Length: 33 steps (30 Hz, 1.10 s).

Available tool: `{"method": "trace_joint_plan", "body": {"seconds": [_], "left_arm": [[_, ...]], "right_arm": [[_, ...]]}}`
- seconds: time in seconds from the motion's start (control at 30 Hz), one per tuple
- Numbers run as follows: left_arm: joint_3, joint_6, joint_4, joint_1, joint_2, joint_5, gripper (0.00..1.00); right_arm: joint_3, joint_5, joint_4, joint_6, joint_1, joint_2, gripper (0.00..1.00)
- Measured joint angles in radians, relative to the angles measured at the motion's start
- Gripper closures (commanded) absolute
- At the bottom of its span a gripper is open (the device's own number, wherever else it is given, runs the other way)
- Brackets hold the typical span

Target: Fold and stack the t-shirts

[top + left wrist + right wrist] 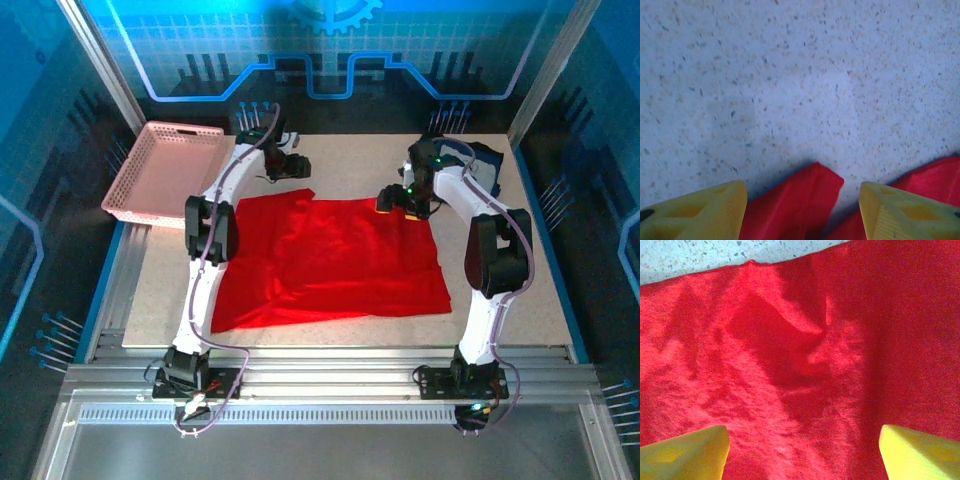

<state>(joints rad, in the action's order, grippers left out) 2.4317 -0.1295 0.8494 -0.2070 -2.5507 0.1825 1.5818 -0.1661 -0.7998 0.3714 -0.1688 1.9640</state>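
As it lies spread flat and open, the bright red soft cloth t-shirt (330,260) reaches from under both grippers back toward the arm bases, with its far edge at their fingertips.

Left gripper (290,168): it is poised over the shirt's far left corner. In its wrist view, the yellow wedge-shaped plastic fingers (695,212) stand wide apart and clamp nothing. A pointed red corner of cloth lies on the table between and below them. A second red fold lies just past the right-hand finger.

Right gripper (395,200): it is low over the shirt's far right part, just inside the edge. In its wrist view, the yellow fingers (685,452) are spread wide and hold nothing. Creased, shadowed red cloth lies beneath and ahead of them, and the cloth edge runs across beyond the fingertips.

Dark navy cloth t-shirt (488,165): it is bunched just beyond and outboard of the right gripper and partly hidden behind that arm. Its print cannot be made out.

Pale speckled flat table top (350,160): it carries both shirts and lies bare ahead of the left gripper's fingers and between the two grippers.

Pink plastic lattice basket (165,170): it sits outboard of the left gripper, at the table's far left corner, well apart from the red shirt.
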Motion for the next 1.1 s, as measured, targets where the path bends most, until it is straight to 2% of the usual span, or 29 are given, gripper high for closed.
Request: {"method": "trace_joint_plan", "body": {"seconds": [0.37,0.63,0.77,1.0,1.1], "left_arm": [[0.0,0.038,-0.018,-0.016,-0.092,-0.027,0.4],[-0.001,0.073,-0.009,-0.024,-0.093,-0.029,0.5],[-0.045,0.098,-0.031,-0.027,-0.074,-0.038,0.51],[-0.106,0.141,-0.065,-0.03,-0.044,-0.048,0.63],[-0.112,0.159,-0.062,-0.033,-0.042,-0.057,0.73]], "right_arm": [[0.015,-0.006,-0.016,-0.01,0.003,0.02,0.2],[0.018,-0.022,-0.023,-0.025,0.024,0.029,0.2],[0.023,-0.027,-0.03,-0.027,0.04,0.039,0.21],[0.053,-0.034,-0.034,-0.033,0.052,0.075,0.21],[0.069,-0.037,-0.039,-0.033,0.052,0.098,0.21]]}}
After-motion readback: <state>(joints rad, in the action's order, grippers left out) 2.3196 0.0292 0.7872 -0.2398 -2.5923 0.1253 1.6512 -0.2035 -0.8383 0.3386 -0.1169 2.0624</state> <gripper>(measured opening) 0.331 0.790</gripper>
